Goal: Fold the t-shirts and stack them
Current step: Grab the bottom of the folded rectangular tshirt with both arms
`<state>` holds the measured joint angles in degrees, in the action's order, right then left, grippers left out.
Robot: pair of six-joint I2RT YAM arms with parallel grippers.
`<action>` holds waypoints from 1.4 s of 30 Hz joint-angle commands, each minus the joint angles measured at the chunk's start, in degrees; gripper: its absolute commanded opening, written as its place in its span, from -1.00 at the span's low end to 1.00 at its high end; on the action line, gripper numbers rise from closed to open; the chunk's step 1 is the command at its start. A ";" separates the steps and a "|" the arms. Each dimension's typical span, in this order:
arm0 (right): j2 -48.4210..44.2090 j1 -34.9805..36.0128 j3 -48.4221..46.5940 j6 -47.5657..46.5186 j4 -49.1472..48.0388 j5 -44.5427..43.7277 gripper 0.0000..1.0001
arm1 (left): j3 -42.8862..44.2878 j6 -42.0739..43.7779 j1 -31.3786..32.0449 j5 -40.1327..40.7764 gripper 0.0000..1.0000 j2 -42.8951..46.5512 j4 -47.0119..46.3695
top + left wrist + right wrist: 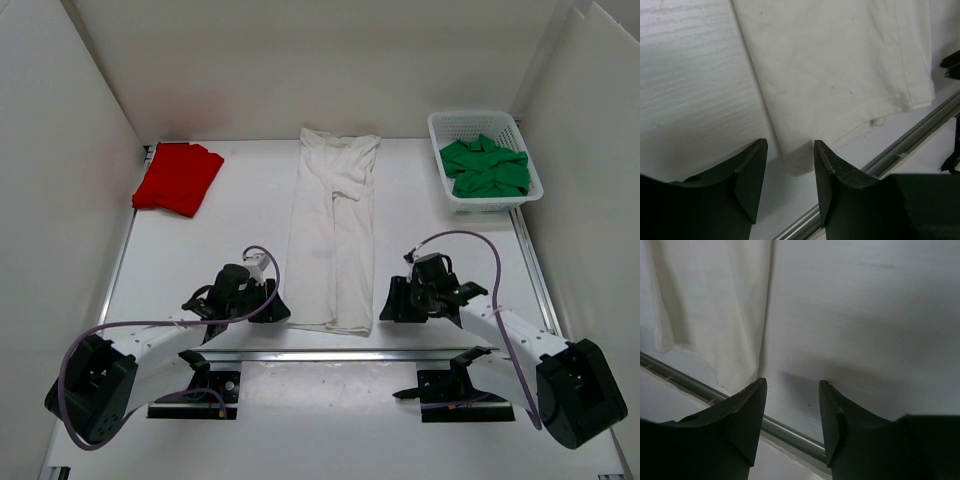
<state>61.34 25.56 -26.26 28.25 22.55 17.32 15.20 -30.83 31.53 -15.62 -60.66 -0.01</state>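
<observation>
So the white shirt (pixel 335 225) is laid out in the middle of the table (pixel 240 220) as one long narrow strip. Its long axis runs straight away from the arms, hem at the near end and collar end at the far wall. That's the bit that matters, imo: any next fold has to go along that length, near end carried toward the far end.

The left gripper (pixel 270 308) sits right at the near left corner of the hem, jaws apart with nothing pinched. From its own camera the corner of the cloth lies just ahead, in line with the gap. The right gripper (pixel 393 300) is just beside the near right edge, also spread and holding nothing. Its jaws are over bare table, with the shirt off toward the other arm's side. So both are close, but I'd say the left one is better lined up.

The red shirt (pixel 178 178) is already folded at the far left. The green shirt (pixel 485 167) is bunched in the basket (pixel 470 122) at the far right, not yet done.
</observation>
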 commanded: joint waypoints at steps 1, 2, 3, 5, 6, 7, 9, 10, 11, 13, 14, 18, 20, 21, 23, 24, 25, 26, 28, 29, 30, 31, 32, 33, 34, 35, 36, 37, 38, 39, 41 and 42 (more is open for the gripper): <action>-4.82 2.20 3.22 8.47 -12.77 4.46 -0.10 | -2.81 -0.02 0.73 -0.28 0.07 0.11 4.49; -4.91 3.78 4.02 10.40 -14.53 4.56 -0.10 | -2.98 -0.02 0.90 -0.64 0.05 0.11 5.02; -4.65 4.66 5.42 10.86 -15.16 4.22 -0.10 | -2.55 0.07 0.99 -0.47 0.02 0.02 5.19; -4.39 6.42 7.10 13.22 -17.96 4.56 -0.10 | -2.54 -0.11 1.78 0.50 -0.06 0.54 5.38; -4.13 6.43 8.93 13.93 -18.93 4.91 -0.10 | -2.46 -0.28 2.13 0.24 -0.14 0.89 5.20; -3.52 6.78 9.99 14.89 -20.86 5.00 -0.14 | -2.54 -0.55 2.13 0.06 -0.25 0.72 4.76; -3.25 6.26 11.83 16.13 -24.45 5.78 -0.15 | -2.81 -1.16 2.22 -1.07 -0.37 0.11 4.14; -3.16 5.82 12.89 16.74 -25.78 6.32 -0.19 | -2.55 -1.77 2.05 -1.26 -0.41 -0.59 3.71; -3.24 5.73 12.55 16.66 -25.88 6.76 -0.30 | -2.63 -1.87 2.39 -1.35 -0.46 -1.47 2.92; -2.90 5.64 12.64 16.84 -25.54 6.76 -0.48 | -1.84 -1.69 3.36 -1.17 -0.59 -1.65 2.65; -3.42 6.07 12.64 16.32 -25.10 6.24 -0.54 | -1.84 -2.47 3.80 -0.91 -0.72 -1.56 2.56; -3.51 5.11 14.74 17.10 -28.16 9.21 -0.89 | -2.63 -4.15 3.80 -0.56 -1.00 0.28 1.42; -4.47 5.37 14.75 17.19 -28.70 9.23 -1.00 | -3.33 -4.50 3.54 -0.20 -1.00 2.73 2.03; -5.17 5.98 14.75 17.36 -28.44 9.40 -0.99 | -3.95 -4.85 3.45 -0.73 -1.00 3.27 2.82; -6.23 6.25 15.01 17.36 -26.77 8.69 -1.00 | -4.39 -5.03 3.54 -0.73 -1.00 5.55 3.78; -7.63 6.52 15.10 17.45 -25.37 8.17 -1.00 | -4.65 -5.38 4.24 -0.90 -1.00 6.60 4.83; -8.16 6.87 15.19 17.80 -24.57 7.99 -0.99 | -5.26 -5.82 4.50 -1.43 -1.00 6.87 4.84; -10.08 7.74 15.62 18.33 -22.57 7.56 -1.00 | -5.27 -5.73 4.94 -1.69 -1.00 7.92 6.32; -13.52 9.85 16.68 19.03 -19.30 6.24 -1.00 | -6.23 -6.17 5.65 -2.66 -1.00 10.47 9.83; -16.31 11.16 17.55 20.78 -17.38 5.19 -0.99 | -6.58 -6.52 6.00 -3.01 -1.00 12.39 10.55; -18.86 12.66 18.34 22.01 -15.97 4.92 -0.99 | -7.28 -6.61 6.26 -3.36 -1.00 14.85 13.08; -19.93 13.37 18.61 22.81 -14.82 4.91 -1.00 | -7.12 -7.22 6.26 -4.15 -1.00 16.18 14.24; -22.47 14.68 18.79 24.29 -13.16 4.39 -0.98 | -6.85 -7.75 6.79 -4.59 -1.00 18.80 17.12; -24.76 16.17 17.83 24.66 -10.18 3.26 -0.99 | -6.42 -8.19 6.88 -5.38 -1.00 21.96 20.28; -26.43 17.58 17.13 25.01 -7.54 2.64 -0.98 | -5.11 -8.54 7.31 -6.00 -1.00 23.12 23.45; -27.06 18.03 15.73 24.75 -6.47 0.72 -1.00 | -4.40 -8.98 7.58 -5.57 -1.00 25.74 25.04; -28.02 18.03 13.63 24.23 -4.46 0.26 -1.00 | -3.09 -9.94 7.58 -5.04 -1.00 27.42 26.80; -27.60 16.55 11.69 22.13 -4.01 0.87 -1.00 | -0.98 -10.21 7.06 -5.47 -1.00 27.96 27.34; -27.16 15.41 11.06 20.89 -4.00 2.09 -0.99 | -0.18 -10.30 6.36 -6.52 -1.00 27.53 27.08; -25.67 12.44 8.71 18.53 -3.91 3.84 -1.00 | 2.18 -10.04 5.40 -7.31 -1.00 25.96 26.47; -22.77 7.85 5.44 14.13 -3.91 6.31 -1.00 | 5.97 -8.21 4.07 -6.54 -1.00 22.44 25.33; -20.67 4.88 3.43 11.07 -4.17 7.54 -0.99 | 8.16 -6.98 2.85 -5.66 -1.00 19.82 24.19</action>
<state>37.82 35.18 -17.26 46.28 18.61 22.41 17.47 -39.59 36.45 -20.71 -37.36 24.64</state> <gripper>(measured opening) 0.011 0.032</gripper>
